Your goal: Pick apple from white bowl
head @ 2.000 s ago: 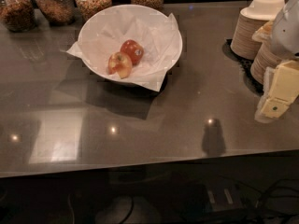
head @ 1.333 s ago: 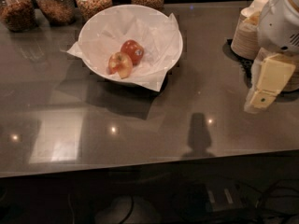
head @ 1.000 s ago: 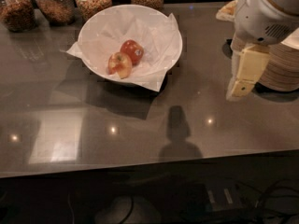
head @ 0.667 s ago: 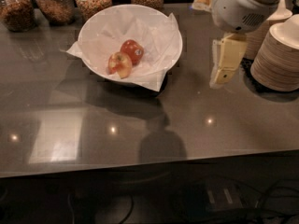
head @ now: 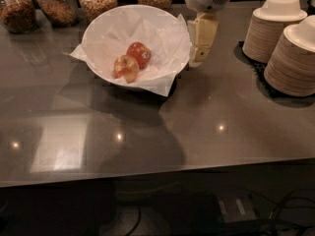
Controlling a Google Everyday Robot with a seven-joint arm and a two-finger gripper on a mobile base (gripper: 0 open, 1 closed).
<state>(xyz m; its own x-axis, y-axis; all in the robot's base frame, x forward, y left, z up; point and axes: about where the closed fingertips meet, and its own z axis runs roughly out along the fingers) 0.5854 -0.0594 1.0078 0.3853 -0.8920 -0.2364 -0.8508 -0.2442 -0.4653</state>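
Paper, white and crinkled, is laid inside the white bowl (head: 101, 26), most likely so that the fruit is cushioned and hindered from rolling; its corners are folded out over the rim on the near side and on the left. Two apples are seen low in the middle of the bowl, settled in the hollow of the paper and touching each other; the red apple (head: 139, 54) lies toward the far side of the hollow, the paler apple (head: 126, 68) toward the near side and a little to the left.

The pincer (head: 198, 57) is held just outside the right rim of the bowl, pointed down toward the surface (head: 206, 127) and not yet over the fruit; it is judged that the rim must be cleared before any descent is made; it is wide open, and nothing is seen to be carried in it.

The red apple is evenly dark red with a small shine on top; the paler apple is yellow with red streaks; whether its lighter patch is a cut face or only skin cannot be told. Stacks of tan paper bowls (head: 278, 31) are stood well to the right of the bowl, jars (head: 59, 4) behind it; neither is needed for the pick.
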